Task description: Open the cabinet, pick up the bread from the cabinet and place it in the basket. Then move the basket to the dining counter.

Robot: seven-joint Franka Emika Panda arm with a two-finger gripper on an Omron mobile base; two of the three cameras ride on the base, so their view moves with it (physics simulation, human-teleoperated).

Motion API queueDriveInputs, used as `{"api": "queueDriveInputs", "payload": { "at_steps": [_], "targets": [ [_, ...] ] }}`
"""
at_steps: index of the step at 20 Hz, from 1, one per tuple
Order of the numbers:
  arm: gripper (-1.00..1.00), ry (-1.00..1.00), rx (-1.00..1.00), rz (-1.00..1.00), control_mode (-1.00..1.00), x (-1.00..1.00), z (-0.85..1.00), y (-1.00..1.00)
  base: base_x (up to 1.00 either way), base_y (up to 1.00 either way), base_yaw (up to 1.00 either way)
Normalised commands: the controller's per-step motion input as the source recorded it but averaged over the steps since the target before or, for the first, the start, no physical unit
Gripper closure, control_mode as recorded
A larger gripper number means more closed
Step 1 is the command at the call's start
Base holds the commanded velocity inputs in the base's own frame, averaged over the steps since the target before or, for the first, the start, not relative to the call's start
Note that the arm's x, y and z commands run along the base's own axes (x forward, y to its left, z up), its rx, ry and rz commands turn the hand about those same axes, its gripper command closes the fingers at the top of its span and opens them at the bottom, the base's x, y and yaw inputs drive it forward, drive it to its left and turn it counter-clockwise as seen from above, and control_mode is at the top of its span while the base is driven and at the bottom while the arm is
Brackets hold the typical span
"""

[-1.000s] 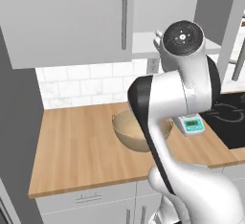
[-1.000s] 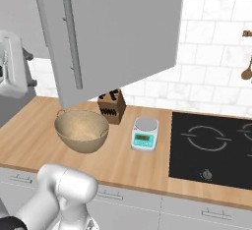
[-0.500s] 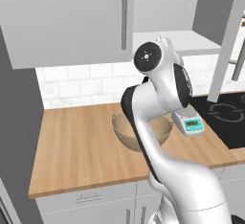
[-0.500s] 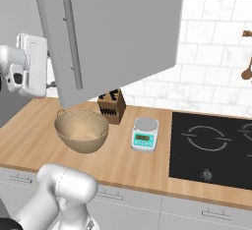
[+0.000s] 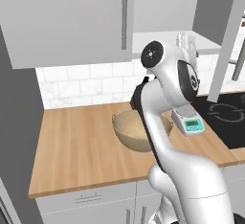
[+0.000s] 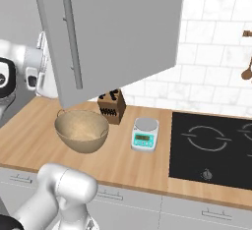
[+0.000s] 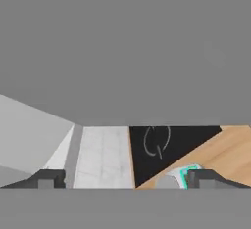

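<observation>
The cabinet point(image 5: 62, 22) has its left door shut. Its right door point(image 6: 118, 27) is swung partly open, with its bar handle point(image 6: 72, 49) facing out. My hand point(image 5: 187, 72) is raised at the height of the white shelf point(image 5: 210, 48), just behind the open door's edge point(image 6: 34, 71). My gripper point(image 7: 126, 179) is open, its fingertips point(image 7: 49, 179) wide apart with nothing between them. A flat grey cabinet surface covers the upper hand view. The tan basket point(image 5: 136, 132) sits on the wooden worktop below my arm point(image 6: 81, 130). The bread is hidden.
A knife block point(image 6: 112, 107) stands right behind the basket. A small white scale point(image 6: 145, 133) lies beside the black cooktop point(image 6: 211, 145). The open door hangs over the basket and the knife block. Bare worktop point(image 5: 76, 146) lies left of the basket.
My wrist has swung left and lower, and the hand has come in from the side toward the open cabinet. The door, the basket and the scale have not moved.
</observation>
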Motion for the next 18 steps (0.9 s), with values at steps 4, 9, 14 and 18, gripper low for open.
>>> {"api": "queueDriveInputs", "payload": {
  "at_steps": [4, 9, 14, 18],
  "targets": [
    [-1.0, -0.18, 0.06, -0.24, -1.0, -0.21, 0.0, -0.36, 0.0, 0.0, 0.0],
    [-1.0, -0.12, 0.1, -0.25, -1.0, -0.75, 0.03, -0.45, 0.0, 0.0, 0.0],
    [-1.0, -0.05, 0.12, -0.25, -1.0, -0.37, 0.11, -0.81, 0.0, 0.0, 0.0],
    [-1.0, -0.01, 0.14, -0.19, -1.0, -0.06, 0.2, -0.98, 0.0, 0.0, 0.0]
  ]
}}
